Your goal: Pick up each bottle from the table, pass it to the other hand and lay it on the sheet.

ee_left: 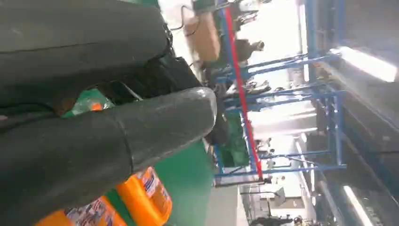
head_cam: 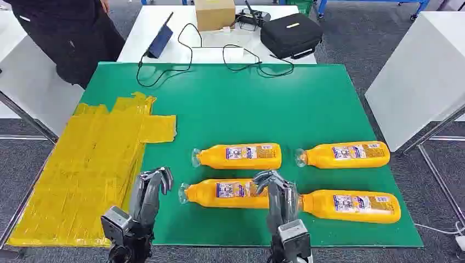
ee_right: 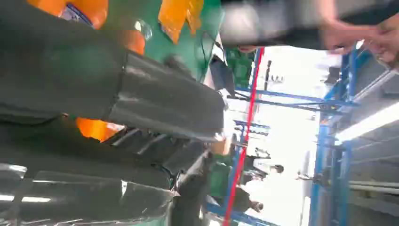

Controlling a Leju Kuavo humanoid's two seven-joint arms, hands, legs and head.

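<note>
Green surface: counter (head_cam: 307,109), matte, carrying four orange bottles and a yellow sheet (head_cam: 82,170) on its left part.
Bottles, far row: far-left bottle (head_cam: 238,156) and far-right bottle (head_cam: 345,155), both lying flat, caps pointing left, well apart from either robot hand.
Bottles, near row: near-left bottle (head_cam: 225,193) and near-right bottle (head_cam: 353,206), lying flat end to end, caps pointing left.
Sheet: bare of bottles, none of the four delivered yet by the look of it.
Right robot hand (head_cam: 277,192): fingers curled down over the near-left bottle's base end, beside the gap between the two near bottles; orange body visible under the fingers in the right wrist view; nothing clasped between the fingers; touching the bottle or clear of it, cannot tell.
Left robot hand (head_cam: 152,189): near the edge of the sheet, fingers bent but apart, nothing held.
Step in hand: no pick under way yet, judged from the untouched layout.
Next move: open the right hand and move it right for a bottle, then carry leftward for the handover.
Handover needs: left robot hand spread wide enough for the bottle, taking a free stretch near the cap end.
Risk: smooth round body rolling, or nudging another bottle lying just beside.
Background: black case (head_cam: 290,34), cardboard box (head_cam: 215,13), cables, a person in dark clothing (head_cam: 66,33) at the far left.
</note>
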